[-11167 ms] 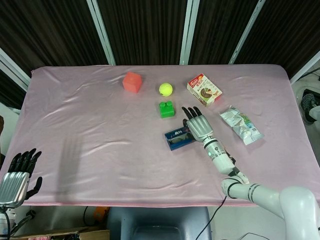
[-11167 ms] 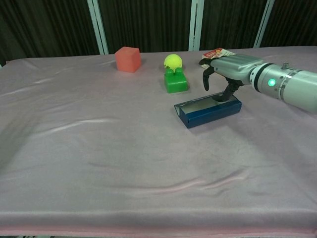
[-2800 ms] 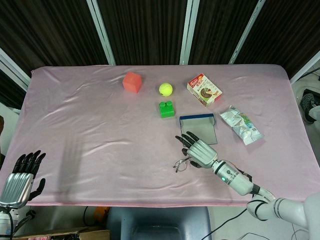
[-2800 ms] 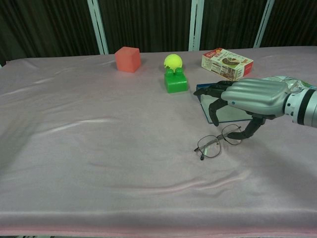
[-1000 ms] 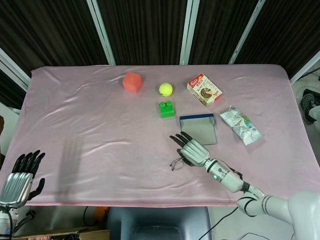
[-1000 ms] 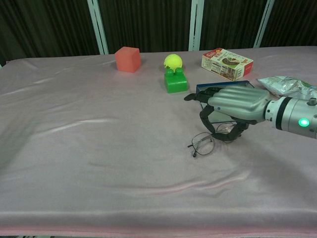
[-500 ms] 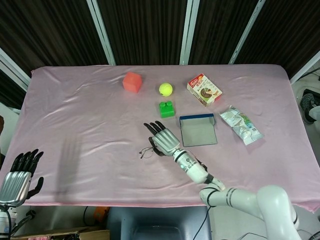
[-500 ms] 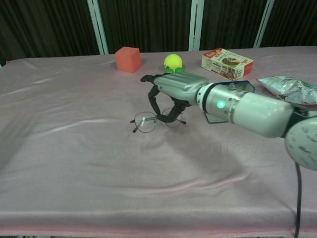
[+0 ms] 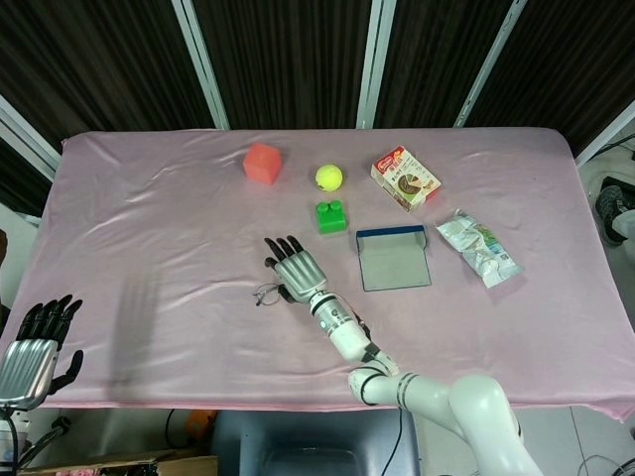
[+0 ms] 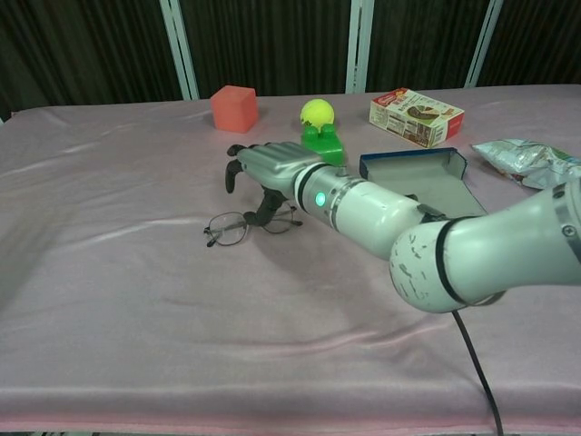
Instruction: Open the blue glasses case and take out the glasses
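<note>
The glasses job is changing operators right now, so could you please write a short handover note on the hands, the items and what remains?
Right hand: has let go of the glasses, thumb still by them, low at the pink cloth.
Left hand: open, idle off the table's near left corner.
Blue glasses case: lies open on the cloth, right of the hand, below the green block.
Done: case opened, glasses out.
Left: withdraw the arm.

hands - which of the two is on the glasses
The right hand: its fingers are open at the glasses at mid-table. The left hand holds nothing, off the table's near-left corner.
</note>
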{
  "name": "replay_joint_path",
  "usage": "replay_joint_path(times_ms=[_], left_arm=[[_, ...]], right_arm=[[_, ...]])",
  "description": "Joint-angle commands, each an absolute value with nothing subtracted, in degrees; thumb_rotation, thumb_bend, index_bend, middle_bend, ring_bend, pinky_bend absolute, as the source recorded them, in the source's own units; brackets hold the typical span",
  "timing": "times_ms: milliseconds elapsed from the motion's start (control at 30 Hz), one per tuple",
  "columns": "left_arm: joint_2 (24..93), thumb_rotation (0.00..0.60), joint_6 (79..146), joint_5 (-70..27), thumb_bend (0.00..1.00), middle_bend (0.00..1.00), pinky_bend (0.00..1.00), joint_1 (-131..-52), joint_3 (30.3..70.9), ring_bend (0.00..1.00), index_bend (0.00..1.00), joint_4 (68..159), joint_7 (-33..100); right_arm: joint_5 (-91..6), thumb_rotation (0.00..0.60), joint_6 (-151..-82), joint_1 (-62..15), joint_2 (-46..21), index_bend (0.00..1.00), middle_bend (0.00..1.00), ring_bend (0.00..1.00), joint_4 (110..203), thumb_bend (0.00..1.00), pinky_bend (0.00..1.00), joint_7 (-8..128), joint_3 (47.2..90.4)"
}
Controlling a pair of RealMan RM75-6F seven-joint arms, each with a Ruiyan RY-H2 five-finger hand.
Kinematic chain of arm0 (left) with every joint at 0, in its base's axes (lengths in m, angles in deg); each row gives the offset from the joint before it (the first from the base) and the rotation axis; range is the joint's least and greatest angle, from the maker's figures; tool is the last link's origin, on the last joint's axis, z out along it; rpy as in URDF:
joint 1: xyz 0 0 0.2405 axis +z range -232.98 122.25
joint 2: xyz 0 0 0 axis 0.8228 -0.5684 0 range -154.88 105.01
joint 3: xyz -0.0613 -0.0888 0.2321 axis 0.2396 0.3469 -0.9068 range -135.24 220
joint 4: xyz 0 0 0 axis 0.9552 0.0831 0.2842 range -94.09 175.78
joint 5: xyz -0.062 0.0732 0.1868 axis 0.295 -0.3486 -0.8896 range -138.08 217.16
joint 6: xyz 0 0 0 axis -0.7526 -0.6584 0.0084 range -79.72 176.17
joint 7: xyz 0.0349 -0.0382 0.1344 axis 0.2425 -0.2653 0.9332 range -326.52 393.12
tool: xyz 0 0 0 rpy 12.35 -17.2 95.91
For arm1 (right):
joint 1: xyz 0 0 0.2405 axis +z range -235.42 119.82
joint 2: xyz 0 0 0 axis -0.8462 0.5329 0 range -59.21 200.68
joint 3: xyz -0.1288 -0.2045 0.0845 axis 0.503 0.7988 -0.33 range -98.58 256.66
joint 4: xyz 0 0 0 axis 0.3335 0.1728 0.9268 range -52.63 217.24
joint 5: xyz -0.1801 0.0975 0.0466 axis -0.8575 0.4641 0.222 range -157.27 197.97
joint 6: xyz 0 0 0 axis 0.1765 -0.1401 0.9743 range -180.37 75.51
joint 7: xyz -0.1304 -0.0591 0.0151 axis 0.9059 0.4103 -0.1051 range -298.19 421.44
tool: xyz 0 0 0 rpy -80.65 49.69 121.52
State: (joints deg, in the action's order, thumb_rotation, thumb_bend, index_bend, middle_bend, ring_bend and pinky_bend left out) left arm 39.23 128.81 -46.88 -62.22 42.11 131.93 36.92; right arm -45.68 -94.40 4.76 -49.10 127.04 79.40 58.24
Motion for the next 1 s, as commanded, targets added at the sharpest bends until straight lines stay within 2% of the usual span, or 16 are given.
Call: replay_joint_path(times_ms=[33,167,233,333,467,600,667,767,1000], left_arm=[[39.2,0.6,129.0,-47.2,0.44,0.03,0.0,-62.2,41.9,0.0,0.0,132.0,37.0],[39.1,0.6,130.0,-47.8,0.44,0.02,0.0,-61.7,41.9,0.0,0.0,132.2,36.9],[39.0,0.6,130.6,-48.1,0.44,0.02,0.0,-61.5,41.8,0.0,0.0,132.2,36.7],[39.1,0.6,131.4,-48.7,0.44,0.01,0.0,-61.3,41.8,0.0,0.0,132.0,36.4],[39.9,0.6,133.4,-49.7,0.44,0.0,0.0,-60.8,42.1,0.0,0.0,131.1,36.8],[40.5,0.6,134.2,-50.4,0.44,0.0,0.0,-60.5,42.0,0.0,0.0,130.8,37.2],[40.7,0.6,134.6,-50.6,0.44,0.0,0.0,-60.4,42.1,0.0,0.0,130.7,37.6],[40.9,0.6,135.0,-50.8,0.44,0.0,0.0,-60.2,42.1,0.0,0.0,130.7,38.3],[41.1,0.6,135.2,-51.4,0.44,0.0,0.0,-60.0,41.7,0.0,0.0,131.2,39.6]], right_arm=[[-46.7,0.6,-95.3,3.4,-46.9,0.32,0.09,0.0,129.8,0.58,0.0,78.8,59.4],[-50.6,0.6,-101.0,-2.1,-39.6,0.31,0.08,0.0,139.9,0.58,0.0,77.9,63.3],[-52.2,0.6,-104.7,-6.7,-33.6,0.29,0.06,0.0,148.0,0.58,0.0,78.5,66.4],[-52.6,0.6,-109.0,-13.1,-23.8,0.2,0.01,0.0,160.3,0.53,0.0,81.9,70.9],[-55.9,0.6,-119.5,-23.8,-8.6,0.08,0.0,0.0,175.4,0.48,0.0,85.3,79.1],[-60.3,0.6,-130.8,-33.7,-0.6,0.05,0.0,0.0,178.3,0.48,0.0,84.3,85.5],[-61.8,0.6,-137.3,-38.9,1.0,0.05,0.0,0.0,177.2,0.48,0.0,81.4,87.2],[-62.5,0.6,-143.5,-44.4,1.4,0.05,0.0,0.0,174.0,0.47,0.0,74.9,87.6],[-63.4,0.6,-141.7,-45.5,3.8,0.07,0.0,0.0,173.1,0.47,0.0,70.7,86.2]])
